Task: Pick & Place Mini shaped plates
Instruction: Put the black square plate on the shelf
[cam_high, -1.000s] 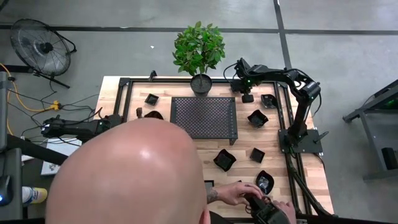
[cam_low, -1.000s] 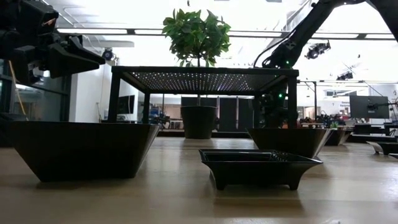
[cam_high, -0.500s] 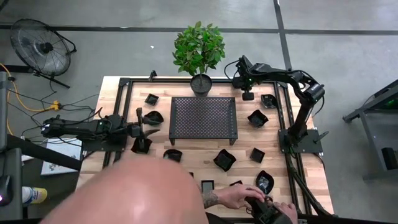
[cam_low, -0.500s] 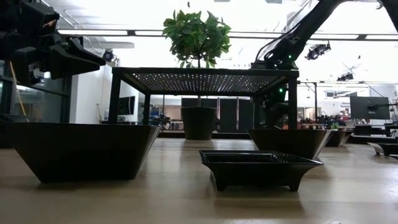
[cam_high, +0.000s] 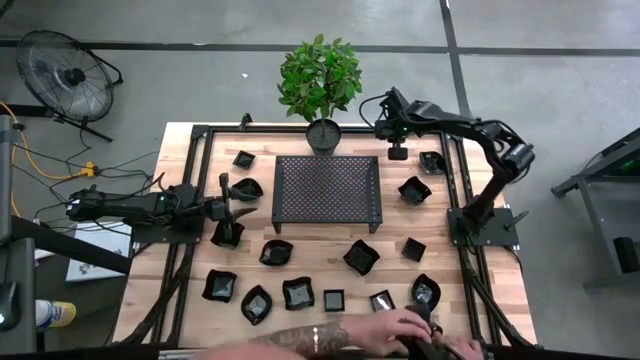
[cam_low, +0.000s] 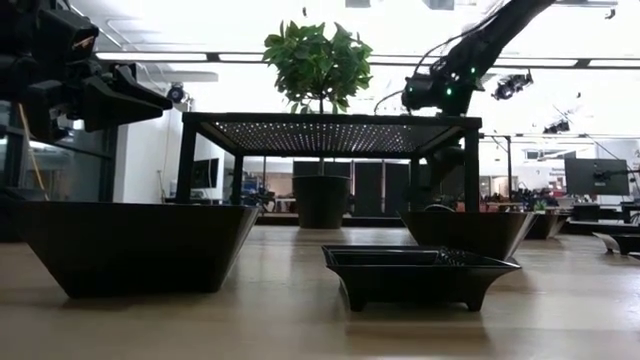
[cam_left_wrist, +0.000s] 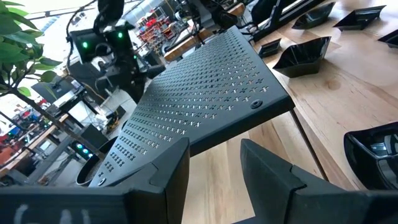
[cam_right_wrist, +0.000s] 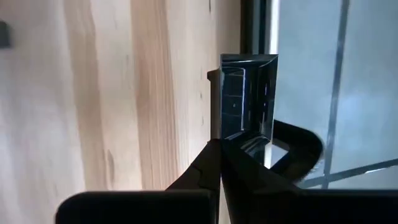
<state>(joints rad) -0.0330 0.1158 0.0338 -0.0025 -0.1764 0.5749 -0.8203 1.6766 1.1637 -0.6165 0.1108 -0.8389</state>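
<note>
Several small glossy black plates lie on the wooden table, among them one near the rack (cam_high: 362, 257), one at the right (cam_high: 415, 190) and a row along the near edge (cam_high: 298, 293). My right gripper (cam_high: 392, 135) is at the far right corner, shut on a small square plate (cam_right_wrist: 244, 93), which also shows in the high view (cam_high: 397, 153). My left gripper (cam_high: 230, 208) is open and empty at the table's left, level, pointing at the rack (cam_left_wrist: 205, 106), between two plates (cam_high: 248, 188) (cam_high: 228, 233). My right gripper pinches one wall of the square plate at its rim (cam_right_wrist: 225, 138) between its two fingers. The fingers come from above, pointing down. The plate hangs below them, tipped on edge, with its hollow side turned toward the wrist camera; it looks clear of the table.
A black perforated rack (cam_high: 328, 188) stands mid-table, with a potted plant (cam_high: 323, 133) behind it. A person's hands (cam_high: 400, 328) are at the near edge by a plate (cam_high: 425, 292). Black frame rails run along the table's sides. In the low view, plates (cam_low: 135, 240) (cam_low: 418, 270) stand close in front.
A person's head that covered the near half of the high view has drawn back, and the plates along the near edge show again. My right arm's elbow has swung toward the table's right edge, and its gripper has stayed over the far right corner with the plate.
</note>
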